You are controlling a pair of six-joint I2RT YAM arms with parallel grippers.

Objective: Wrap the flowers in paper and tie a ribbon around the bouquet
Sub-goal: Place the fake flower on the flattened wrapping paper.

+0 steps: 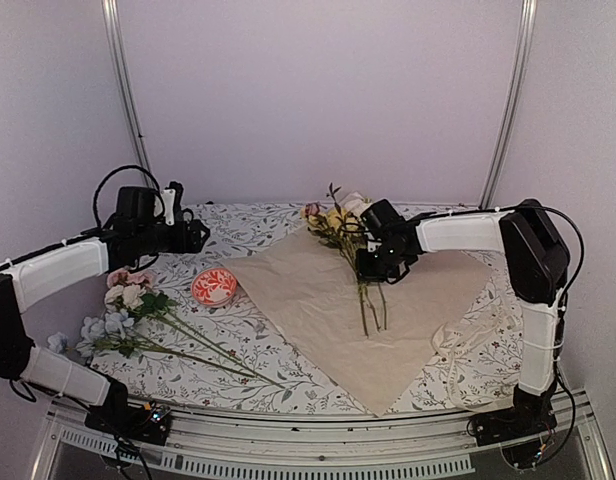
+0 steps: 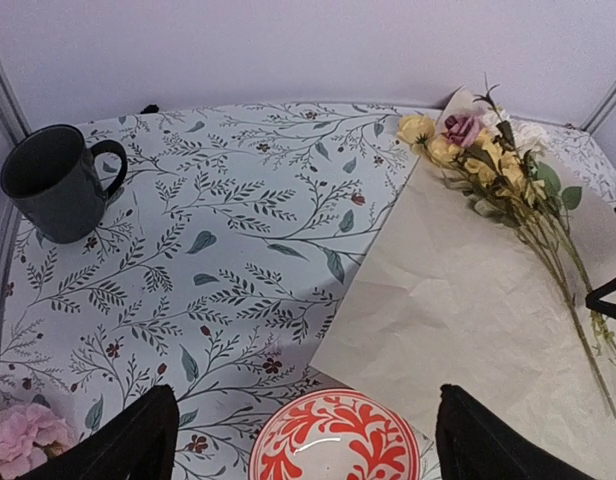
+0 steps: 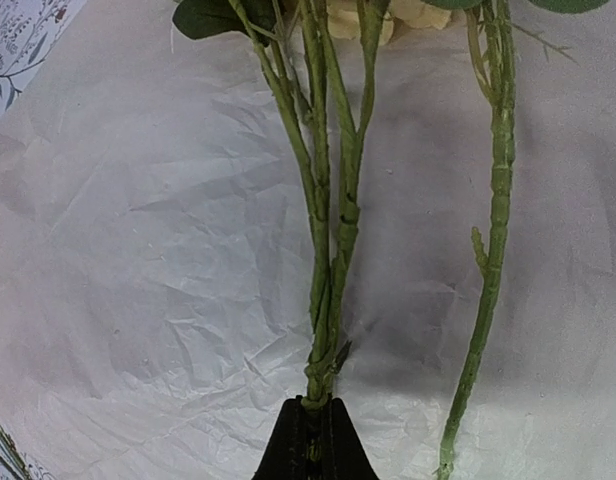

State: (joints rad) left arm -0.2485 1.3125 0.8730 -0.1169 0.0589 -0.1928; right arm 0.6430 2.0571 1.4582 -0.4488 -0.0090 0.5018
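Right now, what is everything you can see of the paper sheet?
The paper is a large, thin peach-tan sheet, crinkled, spread flat on the leaf-print tablecloth and turned so one corner points at the arms. Yellow and pink flowers lie across its far half, with their stems pinched by the shut right gripper. The red-and-white dish sits by its left corner.
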